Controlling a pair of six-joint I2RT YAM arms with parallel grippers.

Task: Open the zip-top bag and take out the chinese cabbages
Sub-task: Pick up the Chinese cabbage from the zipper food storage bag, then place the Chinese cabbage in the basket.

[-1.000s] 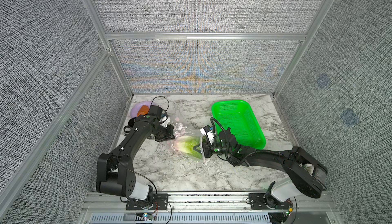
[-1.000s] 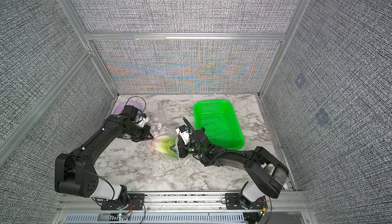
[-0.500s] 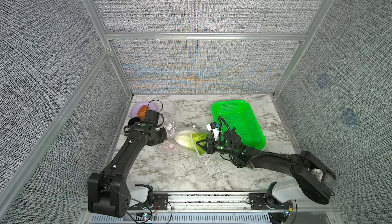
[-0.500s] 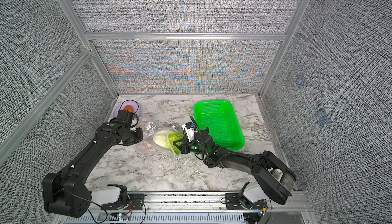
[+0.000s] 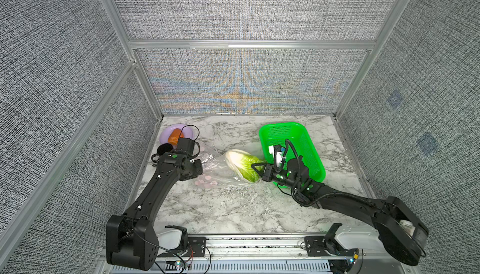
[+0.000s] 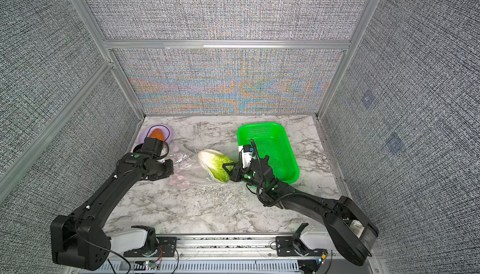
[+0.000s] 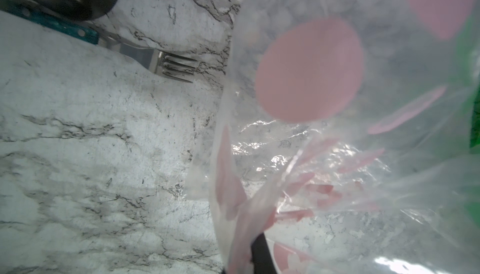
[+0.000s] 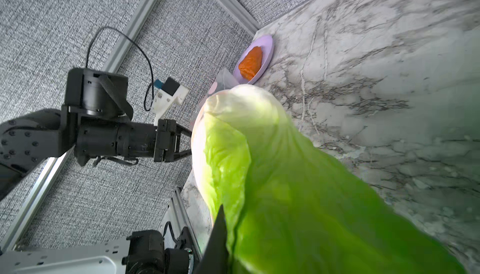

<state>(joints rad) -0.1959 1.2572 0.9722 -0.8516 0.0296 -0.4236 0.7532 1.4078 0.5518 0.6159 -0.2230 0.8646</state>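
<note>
claws first: our left gripper is clamped on the left end of the zip-top bag. in the left wrist view we see its clear film with pink blobs bunched against a dark finger. our right gripper is closed tight on the green tips of the chinese cabbage. in the right wrist view one dark finger lies against the leaf.

in both top views the chinese cabbage is held up mid-table above the marble table, just left of the green basket. its whitish base points far and left, and its green end points near and right into our right gripper. the zip-top bag stretches from our left gripper rightward to the head, with plastic running along the head's near side. most of the head looks bare. we cannot tell whether the base sits inside the bag's mouth.

in the far left corner a purple plate holds an orange pastry, and the right wrist view shows both. a fork with a teal handle lies on the marble just beside the bag's edge.
</note>
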